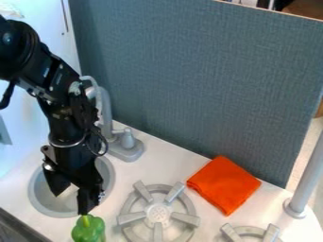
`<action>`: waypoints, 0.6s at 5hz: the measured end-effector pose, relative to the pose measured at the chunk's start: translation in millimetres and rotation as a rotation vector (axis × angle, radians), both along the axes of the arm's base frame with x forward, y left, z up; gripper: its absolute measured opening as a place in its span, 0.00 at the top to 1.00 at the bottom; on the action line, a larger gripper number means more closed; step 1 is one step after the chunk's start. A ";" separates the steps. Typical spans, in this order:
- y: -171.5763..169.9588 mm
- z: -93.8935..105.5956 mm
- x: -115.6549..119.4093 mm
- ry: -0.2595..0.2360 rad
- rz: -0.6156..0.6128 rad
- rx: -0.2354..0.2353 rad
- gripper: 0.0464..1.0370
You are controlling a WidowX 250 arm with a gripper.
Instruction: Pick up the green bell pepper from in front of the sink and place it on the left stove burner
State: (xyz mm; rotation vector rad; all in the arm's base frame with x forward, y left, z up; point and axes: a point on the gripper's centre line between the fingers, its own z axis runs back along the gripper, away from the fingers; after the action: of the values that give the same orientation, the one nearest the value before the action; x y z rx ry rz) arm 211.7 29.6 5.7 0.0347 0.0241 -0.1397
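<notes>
The black gripper point(71, 203) hangs over the sink at the lower left, its fingers apart and the sink's grey bowl showing between them. Just below the tip of its right-hand finger is a green bell pepper point(88, 229), stem up, at the bottom edge of the view. Whether that fingertip touches the stem, I cannot tell. The pepper lies just in front of the sink's front rim.
Round the gripper is the grey sink point(37, 201), with a grey faucet point(126, 146) behind it. A stove burner point(157, 213) is right of the pepper, and an orange folded cloth point(224, 185) lies near the blue-grey back panel point(202, 85). A grey post point(305, 177) stands at the right.
</notes>
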 end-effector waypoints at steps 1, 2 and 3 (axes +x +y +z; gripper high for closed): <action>-0.2 -4.0 -2.9 0.020 0.003 -0.003 0.03; -2.0 -22.6 2.9 0.011 0.016 -0.017 0.03; -1.9 -35.6 9.0 0.017 0.020 -0.008 0.03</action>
State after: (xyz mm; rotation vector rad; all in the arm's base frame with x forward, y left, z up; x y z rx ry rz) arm 220.7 27.7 -29.9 0.0250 0.0407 -0.1203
